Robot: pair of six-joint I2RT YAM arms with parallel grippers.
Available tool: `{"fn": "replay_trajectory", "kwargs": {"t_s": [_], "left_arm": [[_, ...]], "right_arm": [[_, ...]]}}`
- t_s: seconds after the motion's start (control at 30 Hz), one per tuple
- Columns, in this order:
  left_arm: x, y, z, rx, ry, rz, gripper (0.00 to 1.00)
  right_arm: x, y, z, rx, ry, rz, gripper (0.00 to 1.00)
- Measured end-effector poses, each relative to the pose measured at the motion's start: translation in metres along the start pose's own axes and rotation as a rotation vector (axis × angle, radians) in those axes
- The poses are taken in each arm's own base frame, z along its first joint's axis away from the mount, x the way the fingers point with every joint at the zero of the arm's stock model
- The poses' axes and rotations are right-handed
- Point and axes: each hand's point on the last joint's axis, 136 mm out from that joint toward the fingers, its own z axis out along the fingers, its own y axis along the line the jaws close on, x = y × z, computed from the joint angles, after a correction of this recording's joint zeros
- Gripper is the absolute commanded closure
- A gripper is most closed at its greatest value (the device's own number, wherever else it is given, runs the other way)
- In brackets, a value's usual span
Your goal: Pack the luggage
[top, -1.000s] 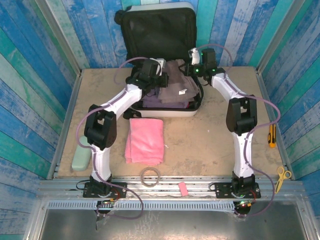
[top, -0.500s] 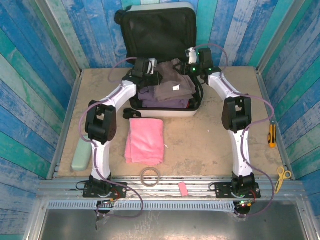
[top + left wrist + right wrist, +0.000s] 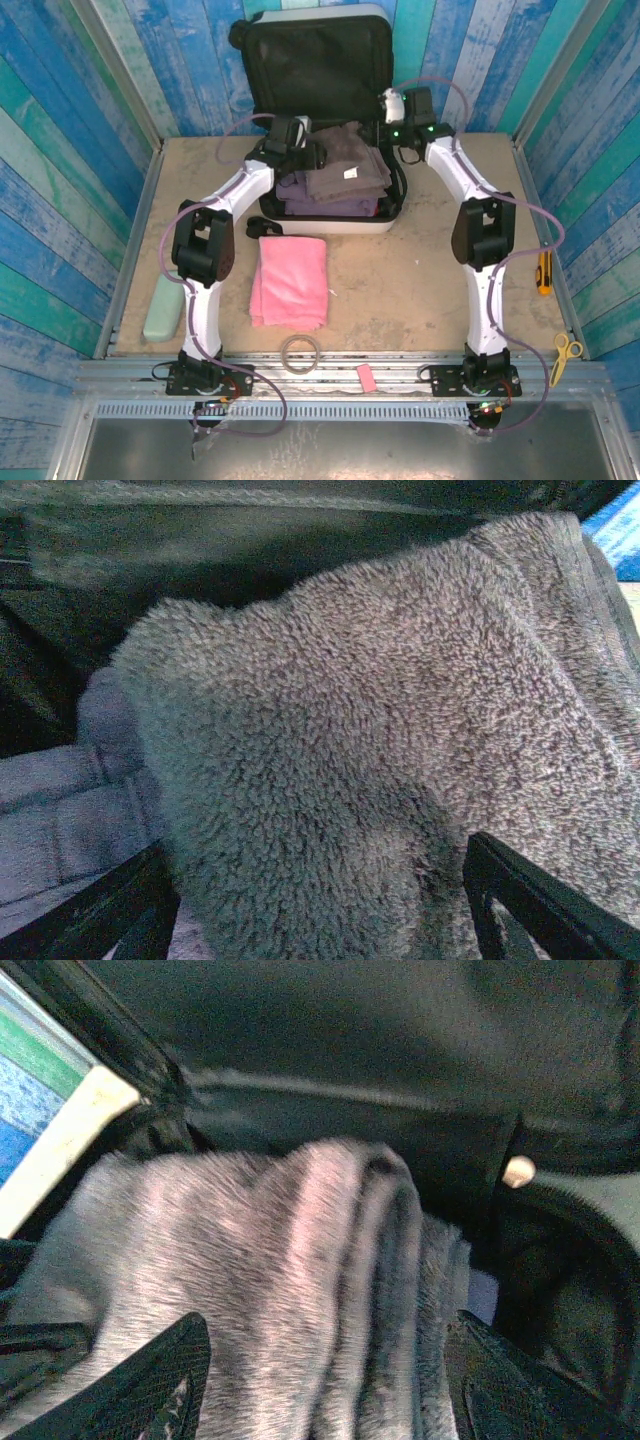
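The luggage (image 3: 330,228), a white hard-shell case, lies open at the back of the table with its black-lined lid (image 3: 315,60) standing upright. A grey-brown towel (image 3: 345,172) rests inside on a purple cloth (image 3: 298,190). My left gripper (image 3: 316,153) hovers at the towel's left edge, my right gripper (image 3: 388,138) at its far right corner. Through the left wrist camera, the left gripper (image 3: 320,920) is open, fingers (image 3: 540,900) wide on either side of the towel (image 3: 380,730). The right gripper (image 3: 325,1390) is open too, the towel (image 3: 270,1260) lying loose between its fingers (image 3: 140,1380).
A folded pink towel (image 3: 290,280) lies in front of the luggage. A tape roll (image 3: 300,352) and pink eraser (image 3: 365,376) sit at the near edge. A green case (image 3: 161,308) is at the left, a yellow-handled tool (image 3: 544,270) and scissors (image 3: 566,352) at the right.
Both grippers went from shut to open, letting go of the grey-brown towel, which now lies folded in the luggage. The right gripper has barely moved.
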Motion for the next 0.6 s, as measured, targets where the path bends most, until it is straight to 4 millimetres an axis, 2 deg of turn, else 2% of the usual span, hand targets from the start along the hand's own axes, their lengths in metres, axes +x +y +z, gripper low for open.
{"fn": "replay_trajectory", "kwargs": {"t_s": [0.07,0.17,0.27,0.33,0.4,0.5,0.6], "left_arm": [[-0.003,0.005,-0.002,-0.032,-0.005,-0.001,0.28],[-0.011,0.005,-0.005,-0.050,-0.021,-0.010,0.40],[-0.023,0.001,-0.009,-0.036,-0.044,-0.031,0.51],[-0.031,-0.004,-0.012,-0.019,-0.057,-0.054,0.57],[-0.040,-0.011,-0.016,0.003,-0.071,-0.068,0.62],[-0.051,-0.020,-0.014,0.048,-0.088,-0.083,0.66],[-0.038,-0.019,0.001,0.062,-0.058,-0.100,0.70]], "right_arm": [[-0.015,0.007,-0.012,0.001,-0.034,-0.017,0.45],[-0.033,0.018,-0.020,-0.016,-0.084,-0.043,0.59],[-0.040,0.029,-0.017,-0.041,-0.105,-0.056,0.70],[-0.041,0.035,-0.006,-0.058,-0.118,-0.068,0.75],[-0.036,0.039,0.009,-0.072,-0.115,-0.074,0.79],[-0.011,0.037,0.039,-0.079,-0.073,-0.061,0.84],[0.026,0.024,0.064,-0.056,-0.008,-0.028,0.86]]}}
